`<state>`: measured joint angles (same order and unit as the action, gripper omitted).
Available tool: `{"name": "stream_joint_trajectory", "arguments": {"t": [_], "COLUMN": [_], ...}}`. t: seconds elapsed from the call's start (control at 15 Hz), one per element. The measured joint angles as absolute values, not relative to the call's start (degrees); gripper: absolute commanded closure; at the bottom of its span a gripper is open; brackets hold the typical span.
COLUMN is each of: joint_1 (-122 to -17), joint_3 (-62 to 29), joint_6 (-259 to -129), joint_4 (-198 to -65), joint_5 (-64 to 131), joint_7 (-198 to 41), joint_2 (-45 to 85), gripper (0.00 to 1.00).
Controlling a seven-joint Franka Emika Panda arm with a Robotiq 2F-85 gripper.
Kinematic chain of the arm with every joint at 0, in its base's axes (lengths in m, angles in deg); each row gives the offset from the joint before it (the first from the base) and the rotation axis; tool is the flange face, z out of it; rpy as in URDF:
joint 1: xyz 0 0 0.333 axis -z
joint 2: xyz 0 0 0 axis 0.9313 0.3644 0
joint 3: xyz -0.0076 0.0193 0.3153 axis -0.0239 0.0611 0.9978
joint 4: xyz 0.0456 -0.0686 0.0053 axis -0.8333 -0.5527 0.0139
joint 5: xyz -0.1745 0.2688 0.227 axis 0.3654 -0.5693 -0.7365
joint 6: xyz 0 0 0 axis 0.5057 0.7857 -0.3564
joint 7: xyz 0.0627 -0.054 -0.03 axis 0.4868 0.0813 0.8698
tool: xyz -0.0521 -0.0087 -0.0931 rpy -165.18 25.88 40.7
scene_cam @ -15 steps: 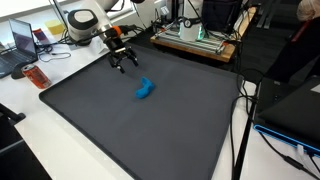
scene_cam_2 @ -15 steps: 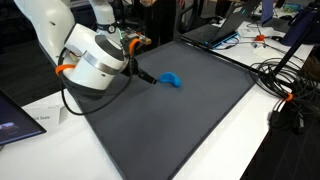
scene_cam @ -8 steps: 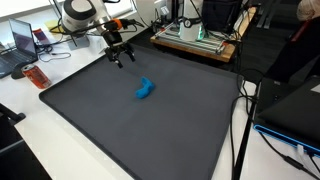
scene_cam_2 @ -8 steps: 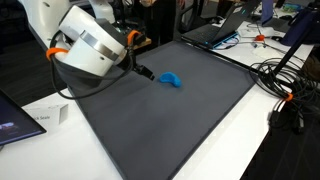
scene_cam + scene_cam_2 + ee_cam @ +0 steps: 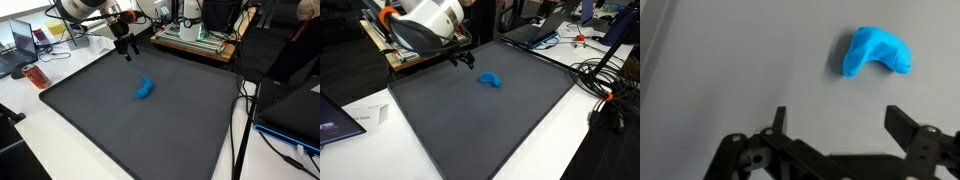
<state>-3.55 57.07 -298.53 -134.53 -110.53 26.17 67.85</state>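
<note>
A small blue curved object (image 5: 145,89) lies on the dark grey mat (image 5: 120,120); it also shows in the other exterior view (image 5: 491,80) and in the wrist view (image 5: 877,51). My gripper (image 5: 128,49) hangs above the mat's far edge, well apart from the blue object; it shows in an exterior view (image 5: 466,59) too. In the wrist view the two black fingers (image 5: 840,122) stand wide apart with only bare mat between them. The gripper is open and empty.
The mat (image 5: 480,120) covers a white table. A laptop (image 5: 22,42) and an orange item (image 5: 36,76) lie beside it. A wooden tray with equipment (image 5: 195,40) stands behind the mat. Cables (image 5: 605,75) and a laptop (image 5: 535,30) lie along one side.
The gripper has risen and moved away from the blue object toward the mat's far edge. The blue object has not moved.
</note>
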Motion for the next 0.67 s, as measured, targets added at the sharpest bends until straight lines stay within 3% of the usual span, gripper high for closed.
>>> {"name": "stream_joint_trajectory", "arguments": {"t": [0.67], "joint_1": [-3.6], "joint_3": [56.2], "joint_6": [-283.9], "joint_4": [-152.0], "joint_5": [-105.2], "joint_7": [27.1], "joint_2": [49.8], "gripper": [0.0]}}
